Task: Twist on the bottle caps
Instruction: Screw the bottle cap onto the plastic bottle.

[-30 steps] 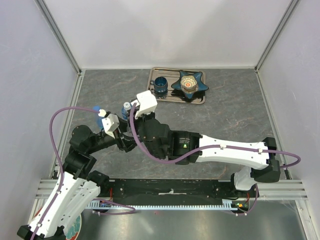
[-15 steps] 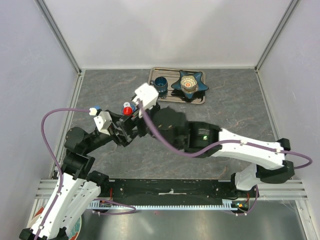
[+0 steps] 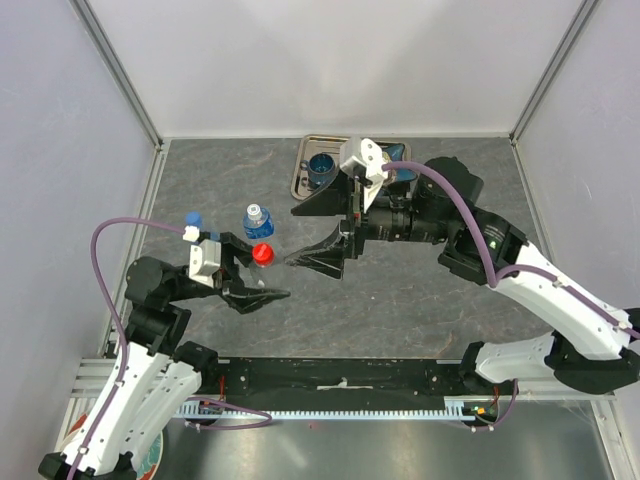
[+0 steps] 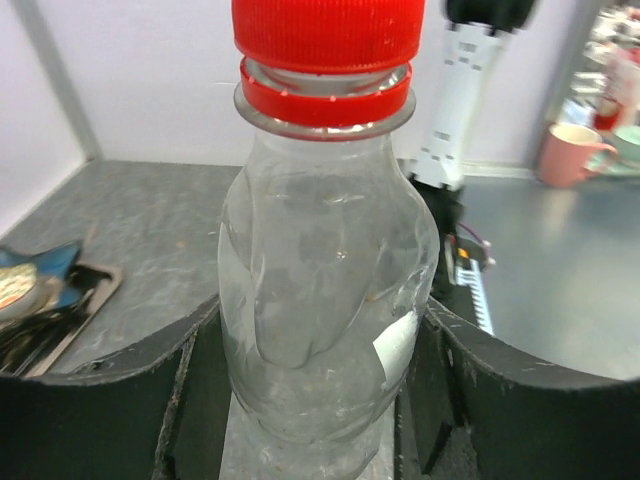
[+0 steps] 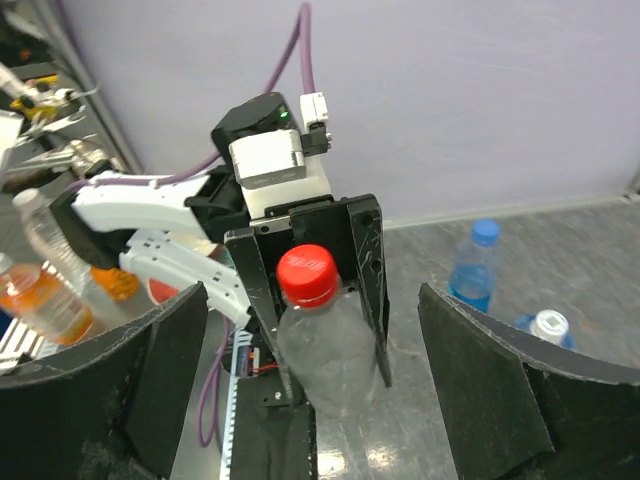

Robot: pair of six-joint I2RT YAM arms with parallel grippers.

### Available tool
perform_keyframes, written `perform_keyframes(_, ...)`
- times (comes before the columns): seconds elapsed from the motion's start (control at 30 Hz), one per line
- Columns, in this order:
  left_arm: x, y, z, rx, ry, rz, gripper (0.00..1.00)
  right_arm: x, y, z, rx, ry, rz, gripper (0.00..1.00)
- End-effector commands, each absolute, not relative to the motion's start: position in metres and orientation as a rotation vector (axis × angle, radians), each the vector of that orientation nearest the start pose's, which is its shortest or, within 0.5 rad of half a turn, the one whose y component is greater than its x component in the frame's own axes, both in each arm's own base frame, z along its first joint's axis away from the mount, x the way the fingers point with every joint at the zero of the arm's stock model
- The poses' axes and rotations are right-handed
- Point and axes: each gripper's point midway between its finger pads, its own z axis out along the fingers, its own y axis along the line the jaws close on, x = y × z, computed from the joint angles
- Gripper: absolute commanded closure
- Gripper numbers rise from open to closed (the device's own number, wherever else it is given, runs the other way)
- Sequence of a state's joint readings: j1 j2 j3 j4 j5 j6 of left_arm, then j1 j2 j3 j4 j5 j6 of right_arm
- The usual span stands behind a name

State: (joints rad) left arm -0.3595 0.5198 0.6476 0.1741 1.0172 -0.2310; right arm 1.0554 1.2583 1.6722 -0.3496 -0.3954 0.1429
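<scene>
Top overhead; wrist cameras face-to-face, sharing bottle (image 4: 325, 300).

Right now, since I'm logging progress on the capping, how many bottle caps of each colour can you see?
red bottle cap, on the clear bottle: 1
blue bottle cap: 1
white bottle cap: 1
Total: 3

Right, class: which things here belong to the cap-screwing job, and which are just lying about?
Part of the job:
- red-capped bottle, gripped by the left claw
- blue-capped bottle
- white-capped bottle
- right claw, open

Just lying about:
- tray
- dark blue cup on the tray
</scene>
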Motion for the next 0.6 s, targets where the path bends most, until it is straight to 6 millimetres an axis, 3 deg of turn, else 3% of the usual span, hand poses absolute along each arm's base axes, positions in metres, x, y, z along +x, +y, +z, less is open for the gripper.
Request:
perform_keyframes(0.0, 0.071, -0.211, 0.349, 1.249, 1.009, -1.276, 0.98, 0.095, 0.37, 0.498, -1.211, 1.081, 1.4, 0.09)
perform_keyframes(0.2, 0.062, -0.212, 0.351, 1.29, 1.015, -1.328, 0.98, 0.074, 0.38, 0.507, -1.331, 0.892, 1.573, 0.18)
perform_keyframes(0.33, 0.063, -0.213, 0.349, 1.291, 1.019, -1.336, 0.98, 0.067, 0.391, 0.498, -1.399, 0.872, 1.695, 0.26)
perform_keyframes(0.57, 0.066, -0.214, 0.349, 1.274, 1.024, -1.329, 0.98, 0.065, 0.4, 0.481, -1.464, 0.872, 1.715, 0.34)
